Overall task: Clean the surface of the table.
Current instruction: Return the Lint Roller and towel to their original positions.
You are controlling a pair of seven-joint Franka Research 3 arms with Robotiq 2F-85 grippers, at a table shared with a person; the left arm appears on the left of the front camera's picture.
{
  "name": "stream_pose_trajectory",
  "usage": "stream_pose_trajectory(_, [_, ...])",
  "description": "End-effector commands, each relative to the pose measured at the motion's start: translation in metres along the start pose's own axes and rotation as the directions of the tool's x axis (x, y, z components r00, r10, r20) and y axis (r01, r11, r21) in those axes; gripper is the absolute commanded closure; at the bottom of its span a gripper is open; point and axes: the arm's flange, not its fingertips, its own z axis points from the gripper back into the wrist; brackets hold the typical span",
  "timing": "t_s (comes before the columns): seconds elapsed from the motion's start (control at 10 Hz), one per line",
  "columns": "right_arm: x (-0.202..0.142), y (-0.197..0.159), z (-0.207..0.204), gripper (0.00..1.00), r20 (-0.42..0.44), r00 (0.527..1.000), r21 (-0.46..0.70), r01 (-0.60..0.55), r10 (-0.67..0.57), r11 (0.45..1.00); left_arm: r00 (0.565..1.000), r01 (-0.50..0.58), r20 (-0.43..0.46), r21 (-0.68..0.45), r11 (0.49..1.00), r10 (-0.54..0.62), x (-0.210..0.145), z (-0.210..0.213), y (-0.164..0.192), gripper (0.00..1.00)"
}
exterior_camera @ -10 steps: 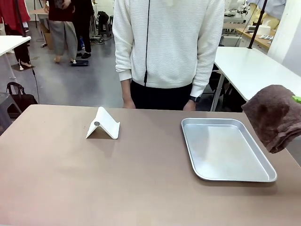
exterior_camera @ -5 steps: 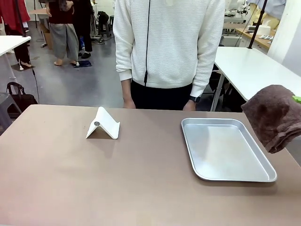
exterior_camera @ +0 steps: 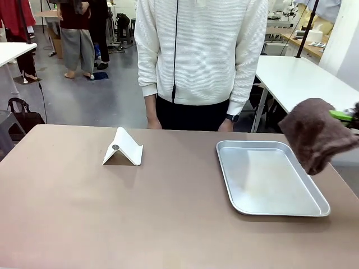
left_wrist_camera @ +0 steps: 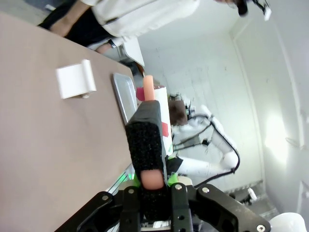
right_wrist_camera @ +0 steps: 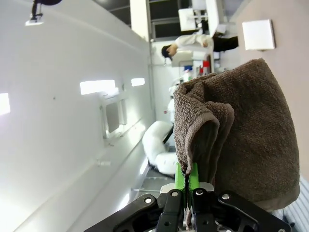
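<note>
1. Right pincer [right_wrist_camera: 186, 186] clenched on a folded brown terry towel [exterior_camera: 317, 133], hanging in the air above the right edge of the shallow silver metal tray [exterior_camera: 269, 176].
2. Left pincer [left_wrist_camera: 149, 186] clamps a black-and-pink brush-like tool [left_wrist_camera: 147, 137].
3. Matte taupe counter [exterior_camera: 112, 213] carries the tray and, to its left, a white folded stand [exterior_camera: 123, 147].
4. Step judged: bringing the towel in; next, lower it onto bare counter beside the tray and wipe.

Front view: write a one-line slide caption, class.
Right gripper holds a brown towel above the silver tray on the table.
</note>
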Motion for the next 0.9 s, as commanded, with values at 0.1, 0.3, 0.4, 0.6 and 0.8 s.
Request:
stream_pose_trajectory(0.1, [0.047, 0.022, -0.09, 0.97, 0.03, 0.999, -0.111, -0.016, 0.019, 0.994, 0.966, 0.14, -0.229, 0.076, 0.987, -0.119, -0.001, -0.109, -0.064, 0.79])
stream_pose_trajectory(0.3, [0.072, 0.018, -0.144, 0.97, 0.011, 0.999, -0.173, -0.028, 0.03, 0.984, 0.914, 0.214, -0.385, 0.187, 0.959, -0.129, -0.005, -0.192, -0.088, 0.79])
stream_pose_trajectory(0.4, [0.083, 0.012, -0.171, 0.97, 0.015, 0.999, -0.204, -0.04, 0.044, 0.978, 0.896, 0.245, -0.43, 0.261, 0.934, -0.115, -0.007, -0.226, -0.098, 0.79])
stream_pose_trajectory(0.6, [0.101, -0.007, -0.212, 0.97, 0.004, 0.999, -0.225, -0.032, 0.034, 0.974, 0.956, 0.253, -0.236, 0.364, 0.896, -0.174, -0.01, -0.285, -0.116, 0.79])
stream_pose_trajectory(0.8, [0.114, -0.04, -0.247, 0.97, 0.054, 0.998, -0.258, -0.008, 0.023, 0.966, 0.977, 0.205, -0.044, 0.456, 0.866, -0.209, -0.02, -0.331, -0.118, 0.79])
